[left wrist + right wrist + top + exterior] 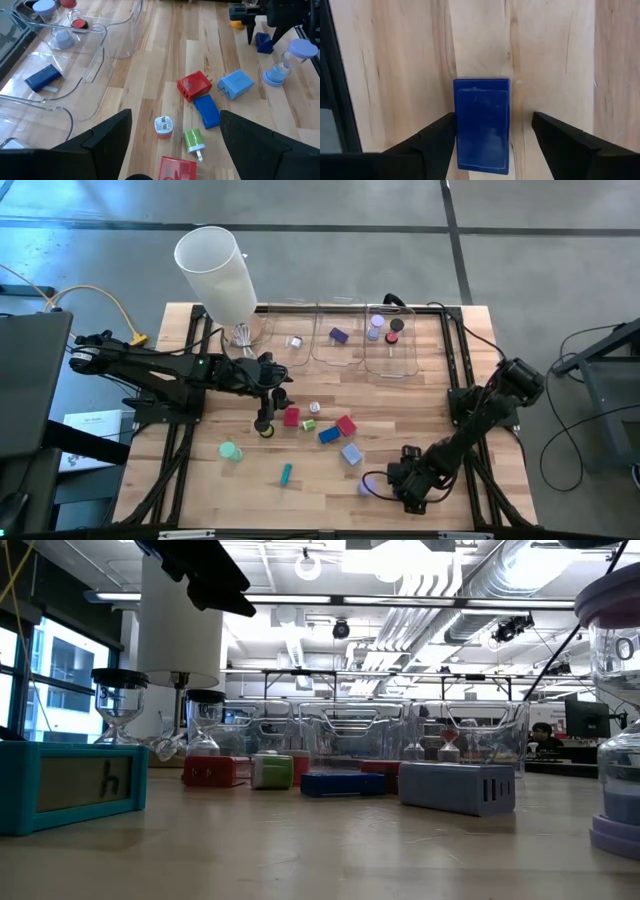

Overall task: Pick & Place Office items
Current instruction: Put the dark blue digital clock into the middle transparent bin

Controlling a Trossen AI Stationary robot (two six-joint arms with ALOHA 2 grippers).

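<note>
The right gripper [492,145], fingers spread, straddles a dark blue block [481,125] at lower centre (seemingly light, rigid, slick plastic), best pinched across its long flat sides.

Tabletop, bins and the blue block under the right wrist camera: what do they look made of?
The tabletop looks like pale wood planks with a matte finish: grain lines and seams show. The bins look like clear, glossy plastic: the wood shows through their walls, and edges catch light. The blue block looks like smooth, slightly shiny hard plastic, probably; it lies between the right gripper fingers.
</note>
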